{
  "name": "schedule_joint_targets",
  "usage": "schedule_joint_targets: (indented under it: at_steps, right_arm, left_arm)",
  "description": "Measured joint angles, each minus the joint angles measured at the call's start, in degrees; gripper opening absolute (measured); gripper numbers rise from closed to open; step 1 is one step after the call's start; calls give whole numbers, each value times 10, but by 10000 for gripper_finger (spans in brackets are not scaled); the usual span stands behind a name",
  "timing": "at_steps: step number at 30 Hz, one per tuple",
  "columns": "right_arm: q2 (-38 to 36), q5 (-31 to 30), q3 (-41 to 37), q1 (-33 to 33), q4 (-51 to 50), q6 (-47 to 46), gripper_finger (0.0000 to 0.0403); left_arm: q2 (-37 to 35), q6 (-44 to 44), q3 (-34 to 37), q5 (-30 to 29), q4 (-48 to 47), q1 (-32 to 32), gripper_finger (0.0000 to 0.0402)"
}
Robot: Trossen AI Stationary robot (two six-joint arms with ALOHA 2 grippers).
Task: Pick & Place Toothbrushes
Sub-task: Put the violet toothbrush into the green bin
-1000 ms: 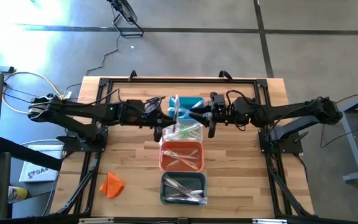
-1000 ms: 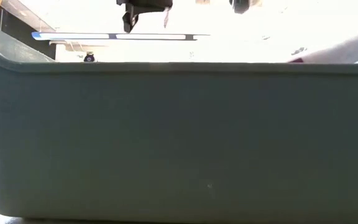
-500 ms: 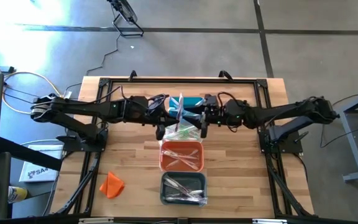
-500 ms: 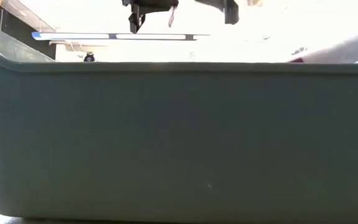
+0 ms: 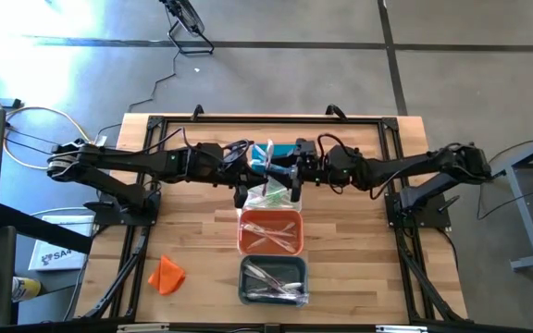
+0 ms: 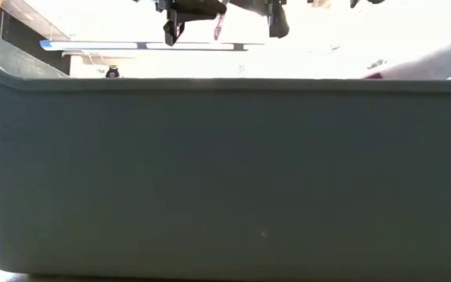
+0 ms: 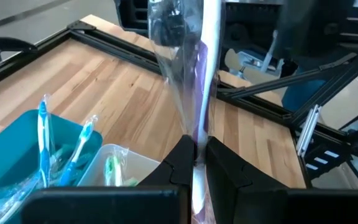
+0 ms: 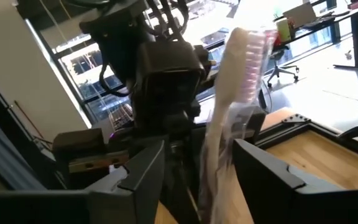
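Observation:
My left gripper point(image 5: 253, 176) hangs above the clear bin point(image 5: 271, 196), shut on a white toothbrush point(image 7: 207, 56) in a clear wrapper. The brush stands roughly upright, and its pink-bristled head point(image 8: 244, 59) is at the top. My right gripper point(image 5: 294, 178) faces it from the table's right. It is open, one finger point(image 8: 143, 177) on each side of the brush shaft point(image 8: 215, 155), touching nothing. In the low view both grippers show at the top edge, and the brush's lower end point(image 6: 218, 30) hangs between them. My left gripper pinches the toothbrush's wrapped handle point(image 7: 197, 146) between its two fingertips, toward the lower end. The fingers come nearly level from the table's left and lie across the brush. The brush is lifted clear above the bins, upright, head up.
Down the table's middle stand a teal bin point(image 5: 285, 151), the clear bin, an orange bin point(image 5: 271, 232) and a grey bin point(image 5: 273, 280), each holding toothbrushes. An orange lump point(image 5: 167, 275) lies near the front left. The grey bin's wall point(image 6: 225, 172) fills the low view.
My right gripper has moved toward the table's left and down a little, closing in on the toothbrush until its fingers stand on either side of the brush. My left gripper has kept the brush upright in about the same place.

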State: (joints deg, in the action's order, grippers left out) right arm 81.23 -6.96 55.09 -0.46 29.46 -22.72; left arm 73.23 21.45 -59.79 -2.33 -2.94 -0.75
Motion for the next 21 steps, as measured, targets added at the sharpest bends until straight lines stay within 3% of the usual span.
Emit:
schedule_joint_targets:
  at_steps: [15, 21]
  right_arm:
    - [0, -6, 0, -1, 7, 0, 27]
    - [-1, -6, 0, -1, 7, 4, 16]
  left_arm:
    - [0, 0, 0, 0, -1, 0, 19]
    - [0, 0, 0, 0, -1, 0, 20]
